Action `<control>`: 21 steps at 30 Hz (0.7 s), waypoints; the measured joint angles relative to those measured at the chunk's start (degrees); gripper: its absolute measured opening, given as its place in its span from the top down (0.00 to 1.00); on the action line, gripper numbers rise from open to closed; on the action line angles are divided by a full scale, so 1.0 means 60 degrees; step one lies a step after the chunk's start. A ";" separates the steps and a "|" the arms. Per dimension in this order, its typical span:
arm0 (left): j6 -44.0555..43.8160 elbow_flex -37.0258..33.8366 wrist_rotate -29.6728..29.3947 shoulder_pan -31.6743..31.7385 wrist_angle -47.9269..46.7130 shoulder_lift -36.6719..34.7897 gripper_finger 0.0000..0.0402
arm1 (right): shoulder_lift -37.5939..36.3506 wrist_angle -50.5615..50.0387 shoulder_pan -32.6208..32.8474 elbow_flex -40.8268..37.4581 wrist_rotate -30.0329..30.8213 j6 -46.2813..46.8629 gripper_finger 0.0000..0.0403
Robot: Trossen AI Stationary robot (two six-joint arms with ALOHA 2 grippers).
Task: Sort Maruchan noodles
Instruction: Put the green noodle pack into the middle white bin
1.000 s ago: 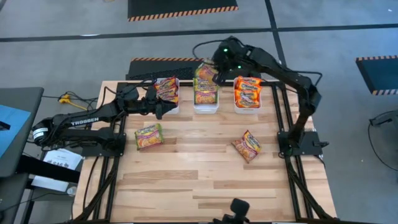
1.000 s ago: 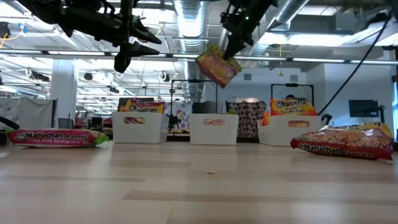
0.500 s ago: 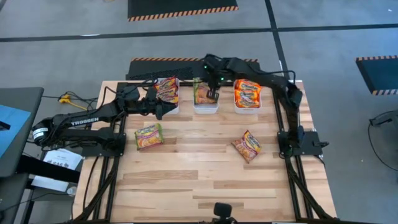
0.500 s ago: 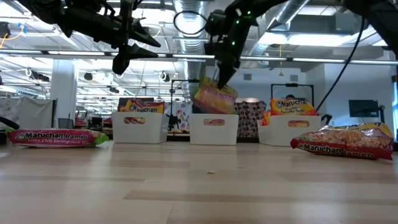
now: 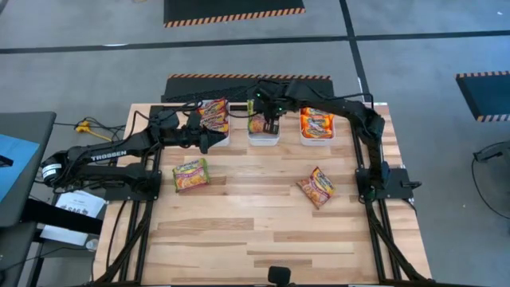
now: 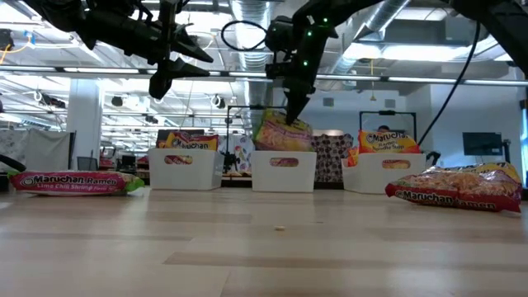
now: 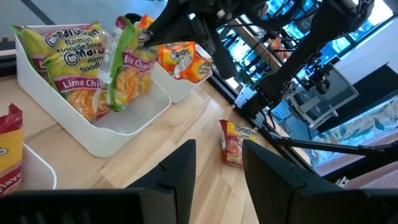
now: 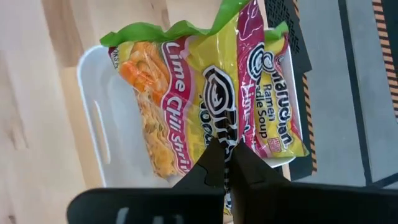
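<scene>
My right gripper [image 5: 268, 121] reaches over the middle white bin [image 5: 264, 140] at the table's far edge, shut on a green-edged Lime Chili noodle packet [image 8: 186, 93]. The packet [image 6: 282, 134] stands in that bin, beside another green-edged packet [image 8: 277, 118]. My left gripper [image 5: 209, 139] hovers open near the left bin [image 5: 225, 134], which holds red-edged packets [image 5: 213, 114]. Two packets lie flat on the table: a green-edged one [image 5: 191, 174] and a red-edged one [image 5: 316, 186]. My right gripper pinches the green-edged packet between its two fingers [image 8: 211, 167] at the packet's upper edge [image 6: 285, 122]. The fingers come from above, pointing down. The packet hangs upright below them, with its lower part inside the middle bin [image 6: 283, 172].
The right bin [image 5: 317, 140] holds orange-edged packets [image 5: 316, 122]. The three bins stand in a row along the far edge. The near half of the wooden table [image 5: 263, 239] is bare boards. Black frame rails run along both sides.
My right gripper has come down from high above the bins toward the middle bin, carrying the green-edged packet. The packet was hanging tilted in the air and now stands with its lower part in the bin. My left arm has kept still.
</scene>
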 joint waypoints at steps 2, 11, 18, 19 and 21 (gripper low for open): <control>0.0000 0.0000 0.0053 0.0001 0.0000 0.0000 0.71 | 0.0006 -0.0011 0.0027 -0.0110 0.0002 0.0027 0.97; 0.0000 0.0000 0.0074 -0.0001 -0.0004 0.0000 0.71 | 0.0000 0.0029 -0.0020 -0.0113 -0.0055 0.0170 0.97; -0.0004 0.0000 0.0080 -0.0001 -0.0001 0.0000 0.71 | 0.0533 -0.0243 -0.0190 -0.0127 -0.0245 0.0220 0.97; -0.0004 0.0000 0.0084 0.0000 -0.0006 0.0000 0.71 | 0.0642 -0.0266 -0.0137 -0.0070 -0.0173 0.0205 0.97; -0.0004 0.0000 0.0089 -0.0016 -0.0002 0.0002 0.71 | 0.0749 -0.0311 -0.0114 -0.0064 -0.0010 0.0261 0.97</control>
